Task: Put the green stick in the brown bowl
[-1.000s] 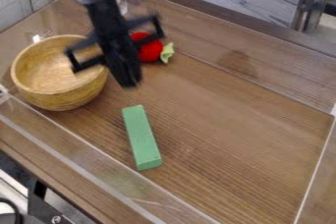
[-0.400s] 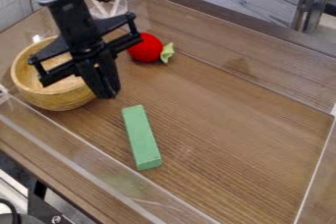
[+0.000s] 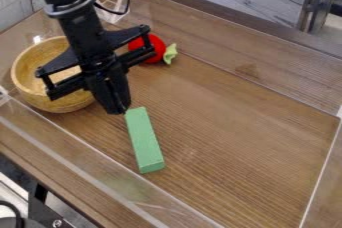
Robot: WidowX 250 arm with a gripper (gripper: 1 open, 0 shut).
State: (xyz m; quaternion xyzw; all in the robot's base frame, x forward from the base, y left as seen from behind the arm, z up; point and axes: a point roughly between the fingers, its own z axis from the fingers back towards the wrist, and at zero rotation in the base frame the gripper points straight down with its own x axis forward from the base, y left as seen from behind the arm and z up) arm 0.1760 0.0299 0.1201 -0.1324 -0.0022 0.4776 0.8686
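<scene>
We are bringing the gripper (image 3: 112,100) across the worktop (image 3: 241,102) from up near the red strawberry toy (image 3: 158,50) toward the near end of the scene: a second ago it was hanging just beside that toy, and now its tip is sitting at about seven o'clock from it, just off the upper end of the green stick (image 3: 144,138). We are reading this as the approach to the pick, so the task is barely begun.

The green stick is lying flat on the wood, untouched in the same spot, running from roughly eleven o'clock to five o'clock, at about four o'clock from the brown bowl (image 3: 40,82) and clear of its rim. The bowl is looking empty where we can see into it.

The gripper's fingers are pressed together, pointing steeply down, and holding nothing. Whether the tip is grazing the stick's end we cannot tell. We are judging that it will have to spread before it can straddle the stick.
</scene>
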